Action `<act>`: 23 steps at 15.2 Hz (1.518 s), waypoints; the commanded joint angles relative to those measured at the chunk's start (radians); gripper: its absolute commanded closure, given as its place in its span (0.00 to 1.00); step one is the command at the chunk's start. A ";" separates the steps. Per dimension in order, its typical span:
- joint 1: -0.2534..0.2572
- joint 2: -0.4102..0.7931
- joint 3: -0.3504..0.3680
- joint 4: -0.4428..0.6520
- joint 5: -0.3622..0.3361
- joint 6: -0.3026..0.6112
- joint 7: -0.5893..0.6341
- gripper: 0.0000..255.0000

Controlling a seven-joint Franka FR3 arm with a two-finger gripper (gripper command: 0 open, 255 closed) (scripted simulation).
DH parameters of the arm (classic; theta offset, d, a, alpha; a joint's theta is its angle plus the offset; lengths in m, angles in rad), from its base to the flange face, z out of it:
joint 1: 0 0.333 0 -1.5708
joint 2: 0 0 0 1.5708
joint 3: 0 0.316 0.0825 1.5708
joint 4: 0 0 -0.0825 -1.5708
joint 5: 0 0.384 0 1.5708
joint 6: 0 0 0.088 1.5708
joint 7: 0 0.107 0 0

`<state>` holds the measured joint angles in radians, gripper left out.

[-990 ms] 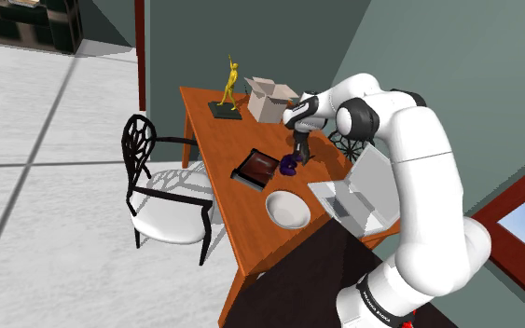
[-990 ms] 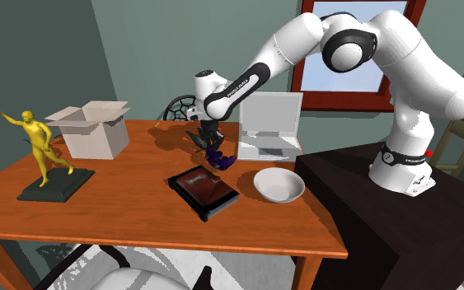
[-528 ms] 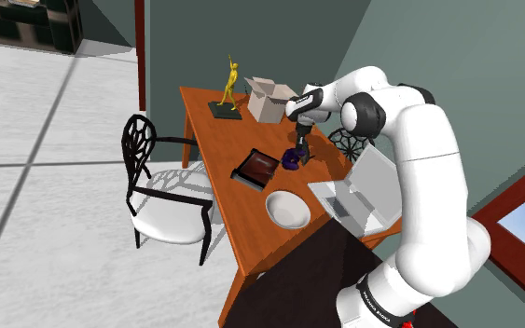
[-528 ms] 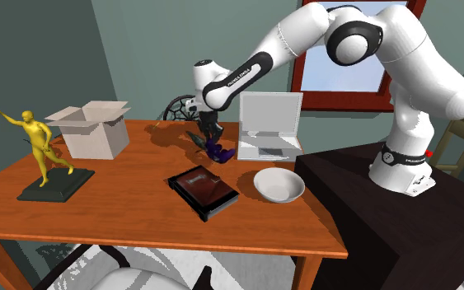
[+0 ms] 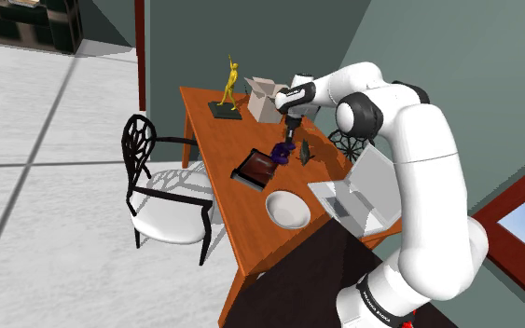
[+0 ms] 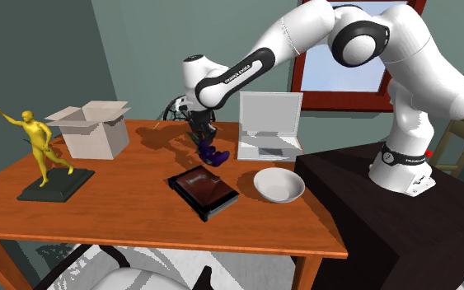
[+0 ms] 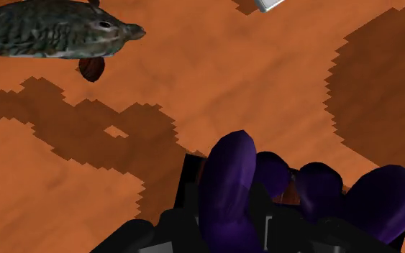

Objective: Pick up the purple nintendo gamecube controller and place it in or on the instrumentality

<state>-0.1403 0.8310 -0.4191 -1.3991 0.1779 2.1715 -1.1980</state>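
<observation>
In the second exterior view we find, on the orange-brown wooden table (image 6: 123, 210), a golden figurine (image 6: 39, 147) at the left, a pale open cardboard box (image 6: 94, 132) behind it, a dark flat rectangular case (image 6: 203, 189) mid-table, a white round bowl (image 6: 278, 184) just right of it, and a white open laptop (image 6: 269, 128) behind the bowl. A purple lobed controller (image 6: 213, 154) hangs above the table, between box and laptop.
</observation>
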 commanded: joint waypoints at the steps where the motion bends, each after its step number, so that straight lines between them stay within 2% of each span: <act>1: 0.027 0.009 0.003 0.038 -0.004 -0.033 0.039 1.00; 5: 0.073 0.059 0.017 0.168 -0.007 -0.120 0.122 1.00; 23: 0.051 0.209 0.048 0.186 0.020 0.011 0.130 1.00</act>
<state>-0.0882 1.0305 -0.3738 -1.2149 0.1962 2.1755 -1.0686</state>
